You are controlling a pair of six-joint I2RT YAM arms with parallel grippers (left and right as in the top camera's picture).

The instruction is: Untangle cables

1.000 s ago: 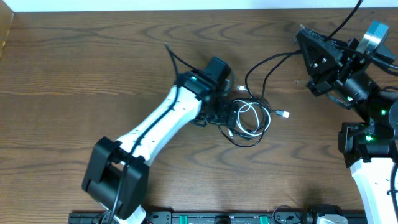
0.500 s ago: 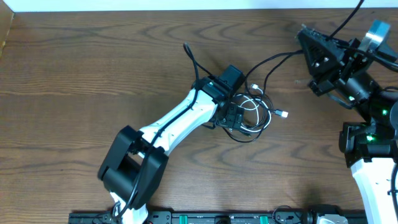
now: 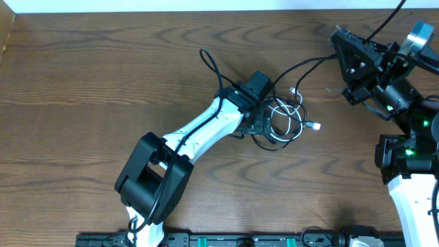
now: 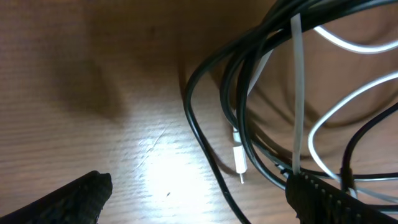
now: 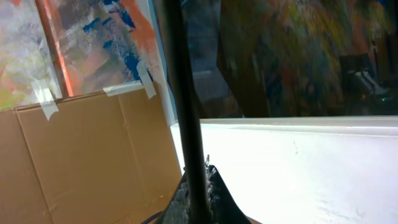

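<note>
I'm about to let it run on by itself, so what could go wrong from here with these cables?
1. The left fingers stand open over black cable and white cable strands lying together; closing here might pinch both at once.
2. The right fingers are shut on the black cable, which runs into the loops; a hard pull may cinch them or drag the white cable along.
</note>
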